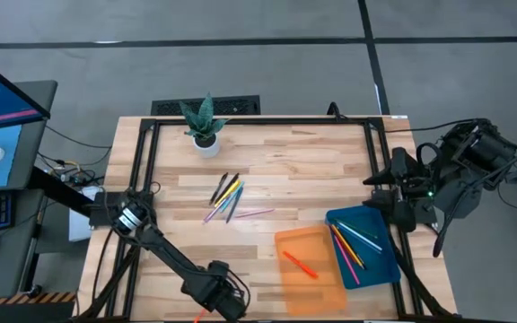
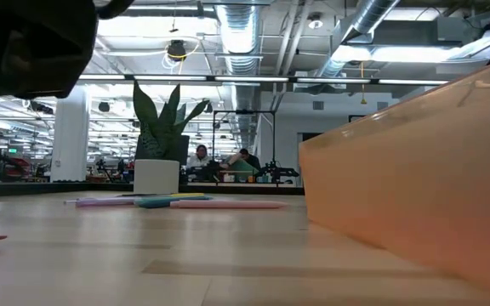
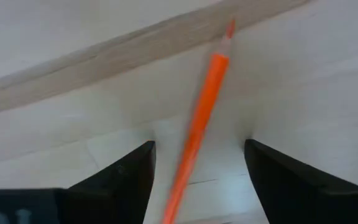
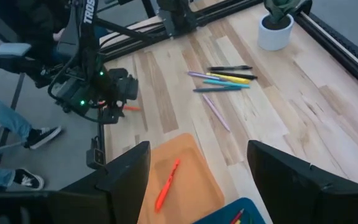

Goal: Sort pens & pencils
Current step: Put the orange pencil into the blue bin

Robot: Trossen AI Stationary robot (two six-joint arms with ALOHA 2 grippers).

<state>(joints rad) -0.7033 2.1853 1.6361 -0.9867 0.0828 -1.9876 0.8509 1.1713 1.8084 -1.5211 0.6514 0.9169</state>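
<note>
Trays are seen at the lower right of the high view: a flat translucent orange tray (image 1: 317,269) and, touching its right side, a flat blue tray (image 1: 377,235). One orange pen (image 1: 300,263) lies alone in the orange tray, slanted; in the right wrist view the same pen (image 4: 166,183) is seen on that tray's smooth plastic floor. A bundle of thin sticks (image 1: 352,248), red, yellow, pink, green and light blue among them, is held in the blue tray, laid roughly parallel with the light sticks at a slant beside the others.

A loose cluster of pens and pencils (image 1: 226,197) is spread at the middle of the pale, plank-grained wooden counter (image 1: 312,170), with a pink one (image 1: 255,213) just beside it to the right. A small potted plant (image 1: 205,126) in a white round pot is placed near the counter's top edge.

The left pincer (image 1: 227,301) is found at the bottom edge of the high view, left of the orange tray. Its dark fingers (image 3: 126,177) are spread apart, and an orange pencil (image 3: 201,118) with a sharpened tip lies on the counter between them, gripped by neither.

The right pincer (image 1: 375,190) is held at the right edge of the counter, above the blue tray, with its jaws wide and nothing between them.
</note>
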